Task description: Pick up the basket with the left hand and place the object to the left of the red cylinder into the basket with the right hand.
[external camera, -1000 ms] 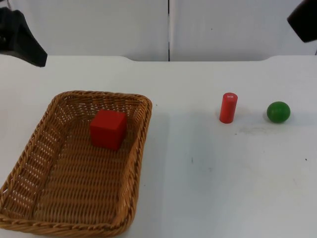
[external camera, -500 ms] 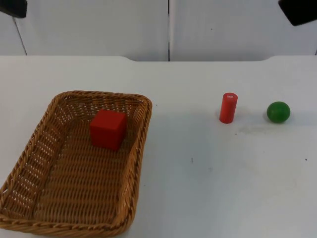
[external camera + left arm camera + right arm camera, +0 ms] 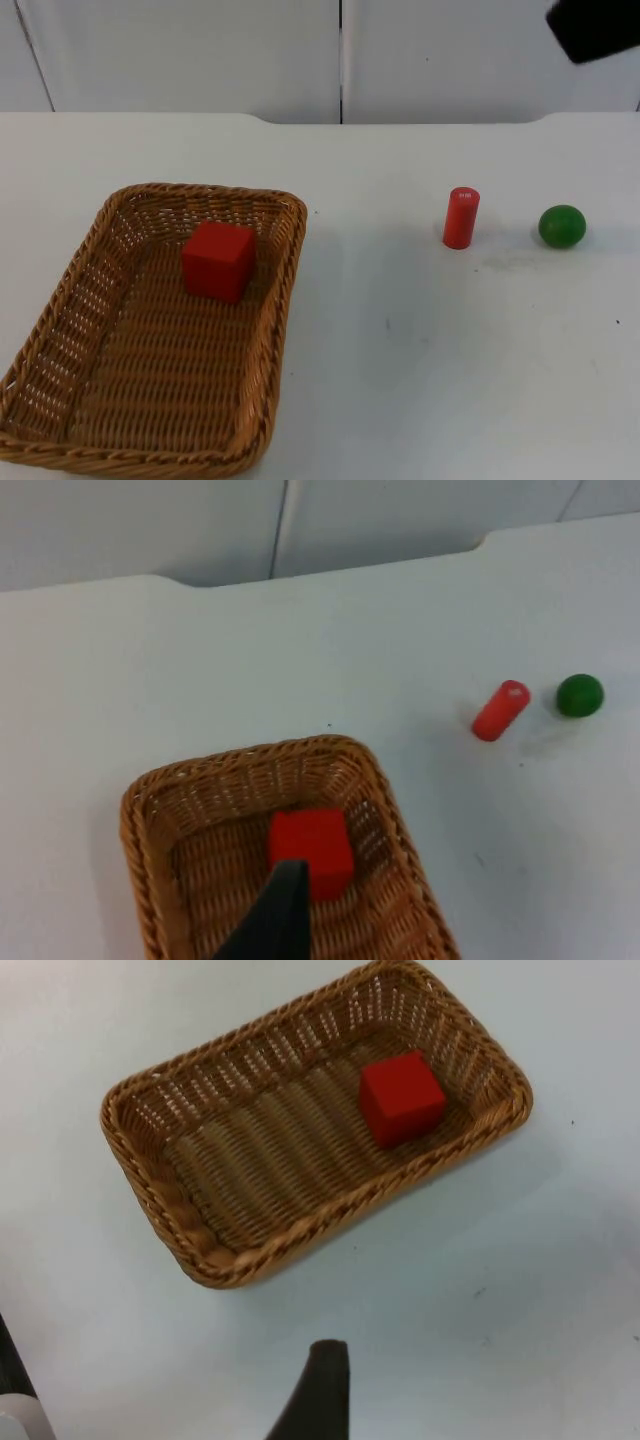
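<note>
With the red cube [image 3: 218,259] lying in the basket [image 3: 60,330] on the table [image 3: 400,350], left of the red cylinder [image 3: 460,217], the placing looks done; next, surely, both arms park. Right arm [image 3: 595,25] cut off high; either gripper's opening, I can't tell.

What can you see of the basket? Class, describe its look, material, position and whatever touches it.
The basket is a shallow, rectangular tray with rounded corners, woven from what looks like brown wicker, with a thicker braided rim and open gaps in its sloping walls. It sits flat on the white table, on the left side in the top view, well apart from the red cylinder and the green ball. A red cube rests on its floor near the far end. No gripper touches it.
</note>
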You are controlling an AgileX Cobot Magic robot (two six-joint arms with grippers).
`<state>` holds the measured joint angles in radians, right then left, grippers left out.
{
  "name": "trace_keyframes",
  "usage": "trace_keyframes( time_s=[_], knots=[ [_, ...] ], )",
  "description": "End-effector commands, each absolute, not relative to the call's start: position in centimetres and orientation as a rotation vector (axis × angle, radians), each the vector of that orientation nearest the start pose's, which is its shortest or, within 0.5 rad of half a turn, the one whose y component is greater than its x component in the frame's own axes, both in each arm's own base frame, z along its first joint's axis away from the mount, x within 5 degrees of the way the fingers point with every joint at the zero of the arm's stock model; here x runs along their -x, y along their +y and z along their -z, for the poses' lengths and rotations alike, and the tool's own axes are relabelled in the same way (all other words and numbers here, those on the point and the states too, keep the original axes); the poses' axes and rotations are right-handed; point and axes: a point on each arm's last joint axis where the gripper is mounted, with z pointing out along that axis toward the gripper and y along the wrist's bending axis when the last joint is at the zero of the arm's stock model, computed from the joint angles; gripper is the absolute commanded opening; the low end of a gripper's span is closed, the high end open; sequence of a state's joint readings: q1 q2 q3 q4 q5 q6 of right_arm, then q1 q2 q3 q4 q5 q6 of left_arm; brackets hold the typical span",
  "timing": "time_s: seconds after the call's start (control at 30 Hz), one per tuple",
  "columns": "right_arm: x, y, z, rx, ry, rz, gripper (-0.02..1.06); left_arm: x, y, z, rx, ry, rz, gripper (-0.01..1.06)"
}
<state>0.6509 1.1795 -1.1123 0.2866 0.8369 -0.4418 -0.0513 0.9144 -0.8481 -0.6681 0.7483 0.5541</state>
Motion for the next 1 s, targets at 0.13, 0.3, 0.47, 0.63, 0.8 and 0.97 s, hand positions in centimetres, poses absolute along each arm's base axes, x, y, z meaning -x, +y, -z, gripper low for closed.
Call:
trace_keyframes(
  time_s=[0.13,0.3,0.47,0.63,0.8,0.97],
  knots=[
    [-17.9,15.9,-33.8,1.099,2.143,-0.443,0.78,-13.9,-5.3,-35.4,-0.377,2.050,0.506,0.98],
    [-17.8,15.8,-32.8,1.080,2.179,-0.447,0.78,-11.9,-5.1,-35.0,-0.373,2.021,0.512,0.98],
    [-17.8,15.7,-32.6,1.073,2.187,-0.450,0.78,-10.0,-5.0,-35.4,-0.391,1.993,0.507,0.98],
    [-17.8,15.7,-32.8,1.057,2.172,-0.452,0.78,-8.1,-4.6,-35.8,-0.405,1.960,0.472,0.98],
    [-16.5,14.4,-33.7,0.974,2.043,-0.450,0.78,-6.6,-4.0,-35.7,-0.392,1.957,0.400,0.98],
    [-14.5,12.8,-34.5,0.938,1.964,-0.457,0.78,-5.6,-3.5,-35.7,-0.378,1.957,0.340,0.98]
  ],
)
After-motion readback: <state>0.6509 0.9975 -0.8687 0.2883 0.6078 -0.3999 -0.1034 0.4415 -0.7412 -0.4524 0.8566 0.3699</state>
